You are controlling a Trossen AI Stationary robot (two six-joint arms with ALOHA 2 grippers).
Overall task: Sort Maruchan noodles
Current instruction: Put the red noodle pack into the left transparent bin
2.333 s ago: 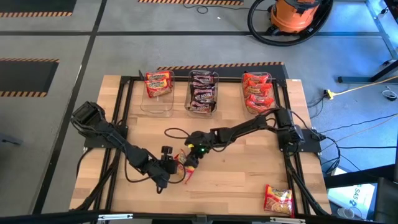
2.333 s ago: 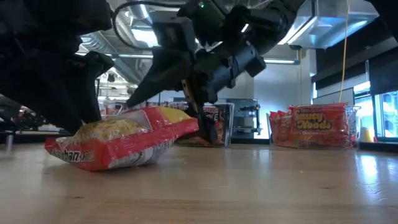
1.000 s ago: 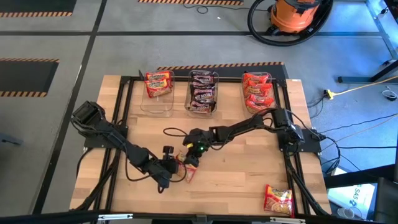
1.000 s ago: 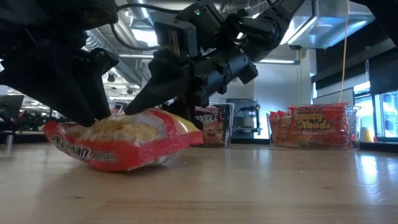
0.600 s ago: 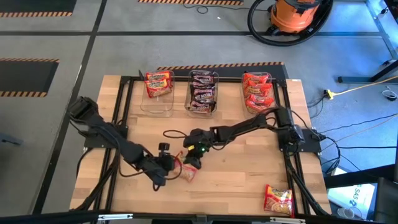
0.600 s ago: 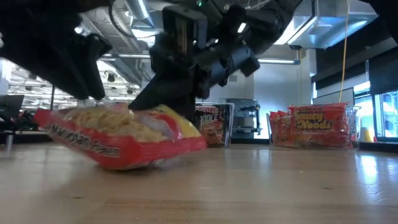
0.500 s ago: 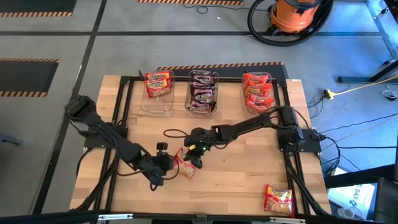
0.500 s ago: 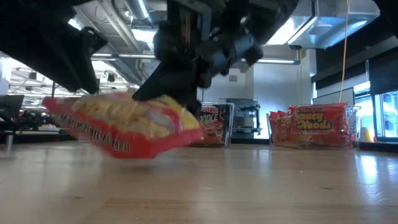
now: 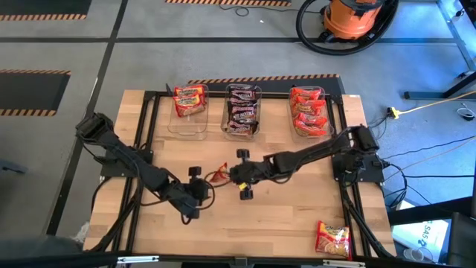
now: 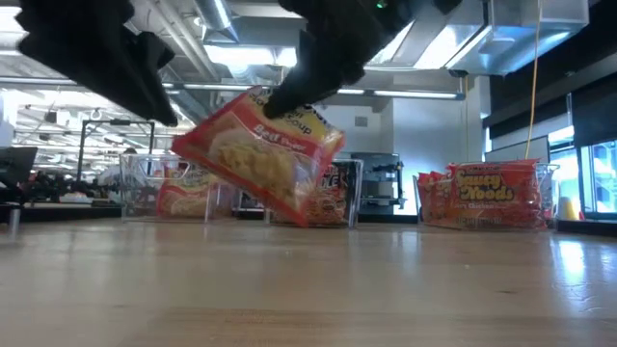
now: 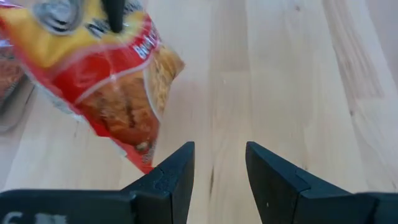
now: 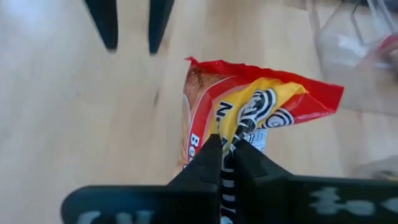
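Landmark: middle tub (image 9: 243, 110), clear, holds dark packets, far edge of the wooden table (image 9: 297, 208).

Right gripper (image 12: 227, 151): near the table's middle, on the near side of the middle tub; fingers pinched tight on the top seam of a red-and-yellow noodle packet (image 12: 249, 124).

Held packet: lifted clear of the wood, hanging tilted from its seam; in the low view (image 10: 258, 154) it hangs in front of the tubs, lower corner above the tabletop. From above only a red sliver (image 9: 217, 176) shows, just left of the gripper and nearer than the middle tub.

Left gripper (image 11: 219, 171): on the near-left side of the middle tub, just beside the hanging packet; fingers part-way apart, nothing between them, bare wood below. Not touching the packet.

Left tub (image 9: 188, 112): left of the middle tub; red-and-yellow packets (image 9: 189, 97) inside.

Right tub (image 9: 309, 112): right of the middle tub; stacked bright red packets (image 9: 308, 106).

Stray packet (image 9: 332, 238): flat on the near-right corner of the table, well apart from the middle tub and both grippers.
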